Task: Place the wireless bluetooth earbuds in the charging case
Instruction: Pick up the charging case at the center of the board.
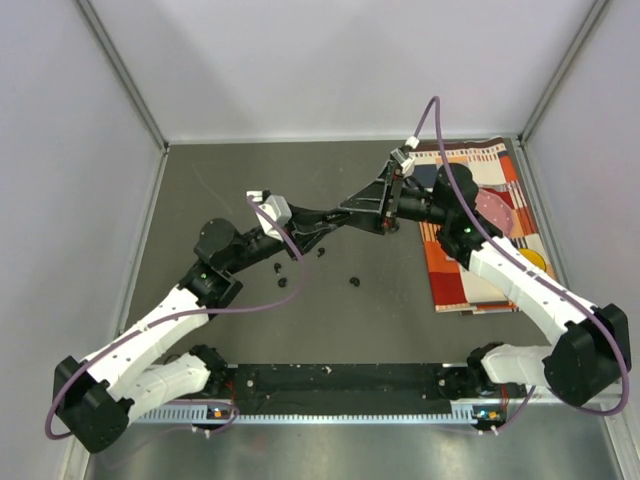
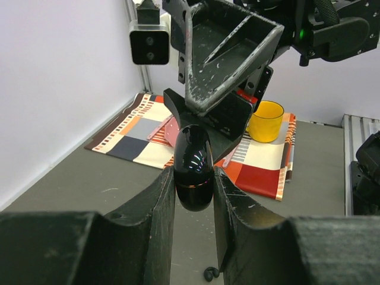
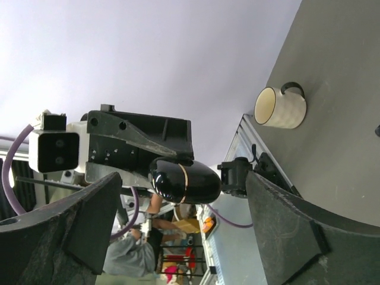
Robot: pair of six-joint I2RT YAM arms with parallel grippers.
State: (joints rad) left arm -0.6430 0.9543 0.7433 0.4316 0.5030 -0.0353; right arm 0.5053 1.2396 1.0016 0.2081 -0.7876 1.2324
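A: Top view, left of centre: left gripper [image 1: 312,230], state?

B: Narrow; jaws pinched on the charging case [image 2: 194,169], a glossy black oval pod with a thin gold seam; held upright, clear of the table [image 1: 200,180].

A: Earbuds?

B: Earbuds [image 1: 283,283] lie loose on the grey table, centre of the top view, just below the two grippers; all apart from the case; one earbud [image 2: 209,274] shows at the bottom edge of the left wrist view.

A: Right gripper [image 3: 184,178]?

B: Wide; jaws stand either side of the case, touching neither side; holding nothing.

A: Far right?

B: Patterned mat [image 1: 480,230] under the right arm; yellow cup [image 2: 265,121] on it.
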